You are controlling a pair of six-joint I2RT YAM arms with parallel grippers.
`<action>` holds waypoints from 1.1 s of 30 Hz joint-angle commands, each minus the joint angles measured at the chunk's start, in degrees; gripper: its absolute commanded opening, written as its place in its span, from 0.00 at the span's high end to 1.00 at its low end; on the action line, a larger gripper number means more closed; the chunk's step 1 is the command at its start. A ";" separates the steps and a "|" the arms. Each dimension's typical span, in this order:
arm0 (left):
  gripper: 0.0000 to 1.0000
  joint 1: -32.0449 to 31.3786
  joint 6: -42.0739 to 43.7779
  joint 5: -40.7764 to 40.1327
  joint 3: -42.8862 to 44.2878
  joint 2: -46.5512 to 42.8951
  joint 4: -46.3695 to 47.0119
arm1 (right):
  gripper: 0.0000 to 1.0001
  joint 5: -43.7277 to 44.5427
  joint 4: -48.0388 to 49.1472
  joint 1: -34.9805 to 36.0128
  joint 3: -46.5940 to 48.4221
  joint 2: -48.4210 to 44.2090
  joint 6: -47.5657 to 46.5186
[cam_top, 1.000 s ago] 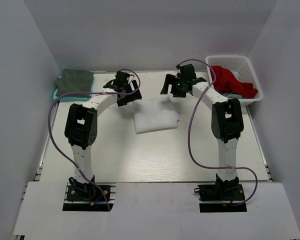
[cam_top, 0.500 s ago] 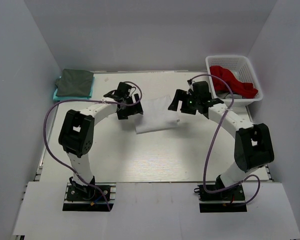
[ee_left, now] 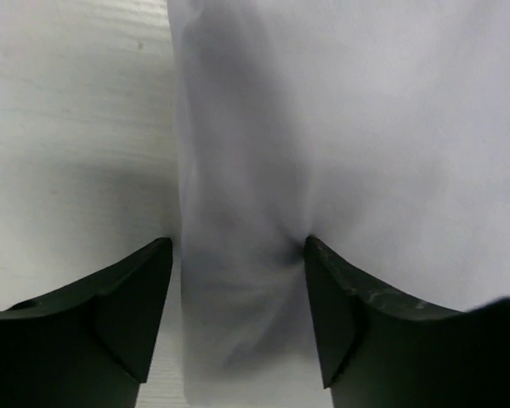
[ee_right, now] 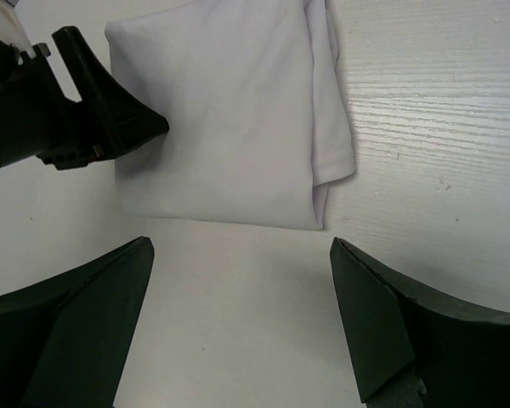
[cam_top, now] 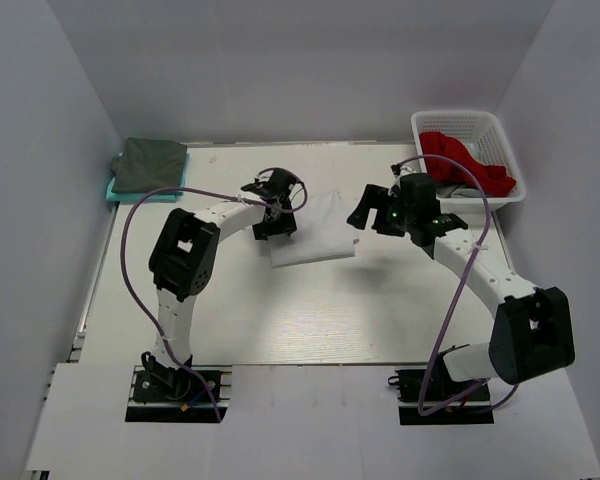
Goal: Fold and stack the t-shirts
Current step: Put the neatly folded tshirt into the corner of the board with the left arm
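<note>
White t-shirt [cam_top: 313, 232] is lying folded mid-table [cam_top: 280, 310]. We are seeing the left gripper [ee_left: 234, 255] sitting low, jaws apart, straddling the shirt's left edge. Right gripper [ee_right: 238, 255] is hovering near its right edge, spread wide, gripping nothing, arm arching forward.

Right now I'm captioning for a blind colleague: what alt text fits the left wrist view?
The left gripper, jaws open, straddles a creased edge of the white t-shirt, which fills most of the view. Pale table shows at left.
</note>
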 commanded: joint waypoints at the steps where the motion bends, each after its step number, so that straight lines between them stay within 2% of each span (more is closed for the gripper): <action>1: 0.28 0.51 -1.69 -3.72 0.34 5.57 -4.30 | 0.10 2.57 -0.68 -0.30 -1.27 -3.06 -0.59; 3: 0.43 0.51 -2.22 -3.72 0.34 6.19 -3.09 | 0.10 3.80 -0.59 -0.12 -2.15 -4.55 -0.42; 9: 0.73 1.12 0.50 -5.82 4.37 10.14 -4.82 | 0.10 5.12 -0.95 -0.30 -2.50 -6.05 -1.12; 11: 0.95 1.12 2.34 -10.30 8.23 10.68 -6.76 | 0.10 5.13 -1.12 -0.30 -2.50 -6.05 -1.39; 12: 1.00 1.73 3.74 -11.70 11.38 11.47 -9.46 | 0.10 5.13 -0.95 -0.30 -2.59 -6.05 -1.56; 15: 1.00 1.74 8.84 -17.85 13.87 10.25 -9.32 | 0.10 5.30 -0.77 -0.30 -2.77 -5.70 -2.00; 18: 1.00 2.27 19.80 -29.17 13.34 6.21 -4.25 | 0.10 6.61 -1.38 -0.30 -2.86 -5.52 -2.79; 19: 1.00 2.27 23.06 -29.90 12.13 3.85 -2.04 | 0.10 6.79 -2.08 -0.47 -2.86 -5.44 -3.05; 24: 1.00 4.73 37.83 -30.53 5.36 -4.07 12.46 | 0.10 10.99 -2.96 -0.30 -3.12 -4.56 -4.02; 26: 1.00 6.30 46.97 -30.53 1.68 -6.27 22.03 | 0.10 13.64 -4.97 -0.39 -2.33 -3.34 -3.15; 28: 1.00 8.14 51.29 -29.74 1.65 -7.86 26.52 | 0.10 14.79 -5.51 -0.39 -2.24 -2.02 -2.88; 33: 1.00 12.72 56.22 -24.91 5.78 -7.86 25.66 | 0.10 16.55 -5.87 -0.39 -2.07 0.88 -2.35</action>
